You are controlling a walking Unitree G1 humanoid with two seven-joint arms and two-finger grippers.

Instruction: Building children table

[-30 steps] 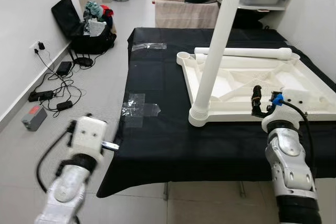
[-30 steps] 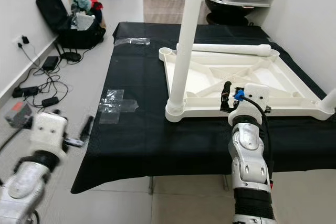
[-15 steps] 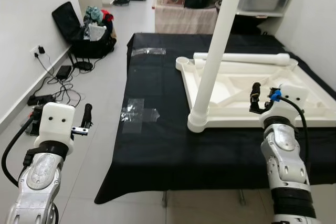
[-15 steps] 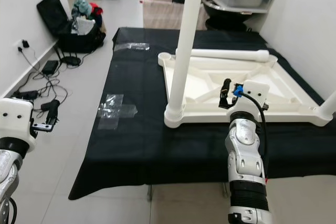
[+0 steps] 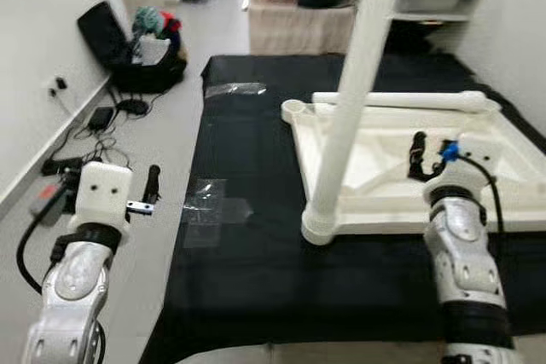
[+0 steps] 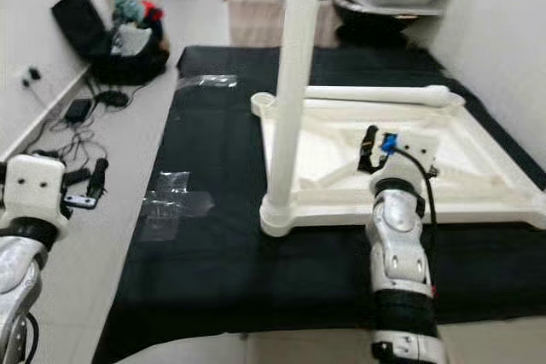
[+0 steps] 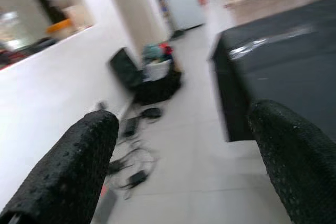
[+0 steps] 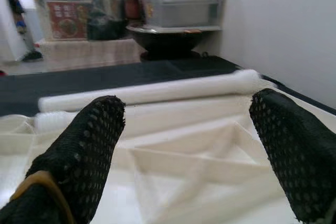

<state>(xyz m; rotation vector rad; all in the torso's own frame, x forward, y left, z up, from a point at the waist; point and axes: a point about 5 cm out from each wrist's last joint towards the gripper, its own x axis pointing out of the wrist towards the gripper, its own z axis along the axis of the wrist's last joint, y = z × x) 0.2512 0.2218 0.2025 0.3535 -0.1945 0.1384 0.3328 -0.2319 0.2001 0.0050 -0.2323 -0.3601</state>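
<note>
Right hand (image 8: 184,145) open over upturned tabletop (image 5: 384,147); loose leg (image 8: 152,93) beyond.

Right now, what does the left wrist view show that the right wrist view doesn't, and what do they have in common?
The left wrist view has the bare floor, the open suitcase by the wall and cables lying beside the black cloth. The right wrist view has the loose table leg lying across the upturned white tabletop, with a storage bin behind. Both look out between two open black fingers holding nothing.
</note>
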